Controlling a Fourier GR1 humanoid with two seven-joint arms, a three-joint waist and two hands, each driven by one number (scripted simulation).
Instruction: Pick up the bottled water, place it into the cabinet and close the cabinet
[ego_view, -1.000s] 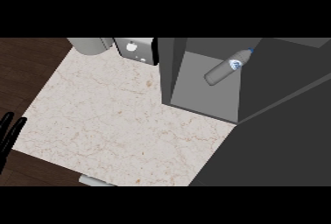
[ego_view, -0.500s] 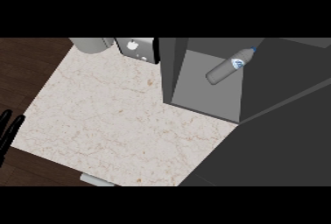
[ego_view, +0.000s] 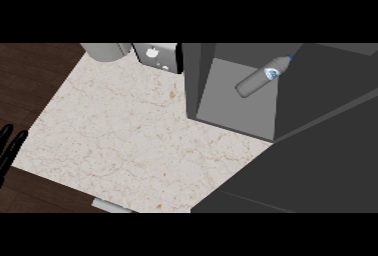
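A clear plastic water bottle with a blue cap (ego_view: 260, 79) is seen lying tilted inside the open dark grey cabinet (ego_view: 201, 90), cap toward the upper right, on the cabinet's grey inner floor. The cabinet is set on the pale marble-patterned desk (ego_view: 125, 130). At the desk's far edge a grey cylindrical container (ego_view: 103, 50) and a white boxy appliance (ego_view: 156, 56) are placed. The left hand (ego_view: 10, 146) is shown at the left edge, its black fingers straight and holding nothing.
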